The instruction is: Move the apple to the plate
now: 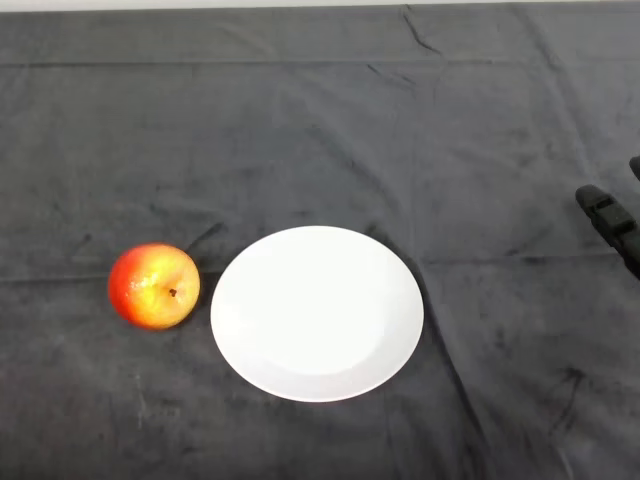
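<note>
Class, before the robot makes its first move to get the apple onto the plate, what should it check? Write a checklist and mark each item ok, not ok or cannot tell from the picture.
1. Apple in full view, nothing covering it: ok.
2. Apple resting on the cloth, just left of the plate and not touching it: ok.
3. Plate bare, with room for the apple: ok.
4. Short path from apple to plate free of other things: ok.
5. Black object at the right edge is well away from the plate: ok. What it is: cannot tell.
</note>
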